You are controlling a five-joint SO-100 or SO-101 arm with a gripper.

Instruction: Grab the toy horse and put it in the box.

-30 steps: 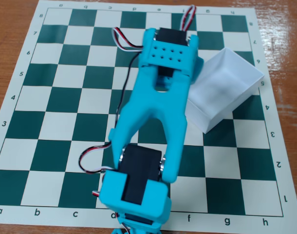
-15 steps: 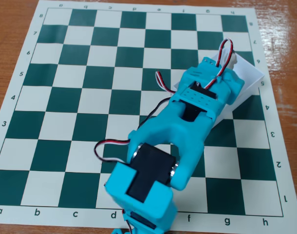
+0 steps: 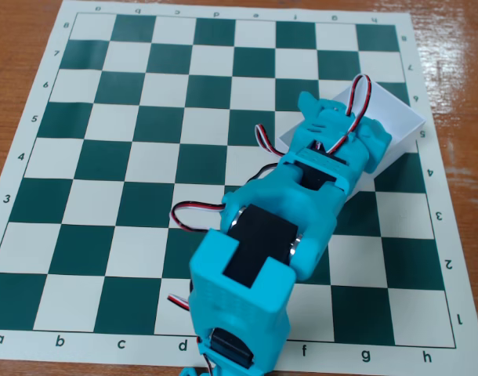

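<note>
A: The turquoise plastic two-finger gripper (image 3: pixel 338 129) is seen from behind only, poised over the near part of the white rectangular shallow paper-walled box (image 3: pixel 396 117); its fingers are spread and still opening, though they are partly hidden under the wrist.

B: And the tiny whitish-grey toy horse? It is not to be made out anywhere on the green-and-white chessboard mat (image 3: pixel 106 157).

A: Agreed. It may be judged to be already lying in the hidden part of the box, but this cannot be confirmed.

B: So the step in hand is taken to be the placing, with the arm stretched across the board and the red-white-black servo cable (image 3: pixel 363 98) looped above the box's open floor.

A: What is called for next: the fingers to finish parting over the box floor, clear of the thin walls, then the arm to be lifted straight up so the light box is not dragged.
</note>
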